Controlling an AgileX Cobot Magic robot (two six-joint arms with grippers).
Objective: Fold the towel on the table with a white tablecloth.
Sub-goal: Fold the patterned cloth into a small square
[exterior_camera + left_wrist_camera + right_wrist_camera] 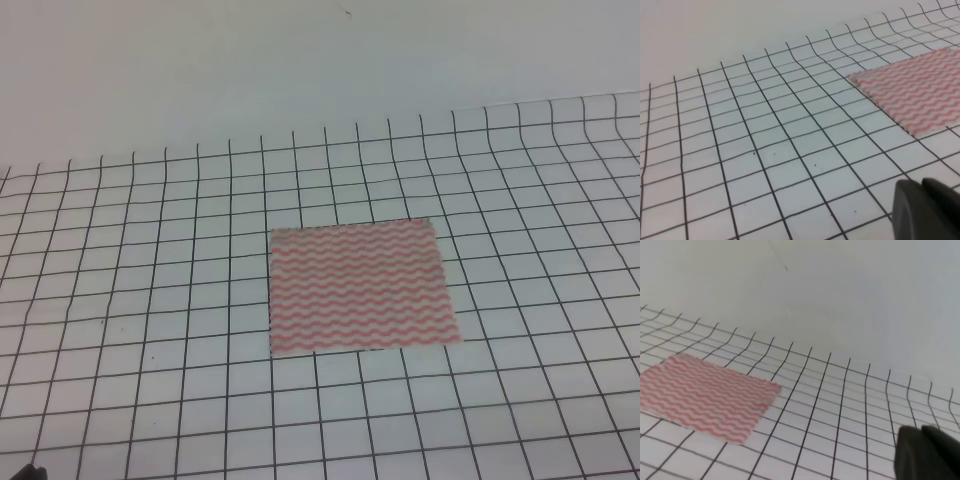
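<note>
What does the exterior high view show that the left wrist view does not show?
Only the exterior high view shows the whole towel, lying flat and unfolded with all four corners visible. Only the left wrist view shows a dark part of the left gripper at the bottom right; its state cannot be told. Both show the white tablecloth with black grid lines under the towel.

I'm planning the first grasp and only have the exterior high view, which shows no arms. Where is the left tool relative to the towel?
Observer: In the left wrist view the left tool is a dark tip low in the picture, over bare tablecloth, apart from the towel.
Operator: And the right one?
Observer: The right tool is also clear of the towel, over grid squares beside it.
Operator: Open or shut?
Observer: Cannot tell; only a dark tip of each shows.
</note>
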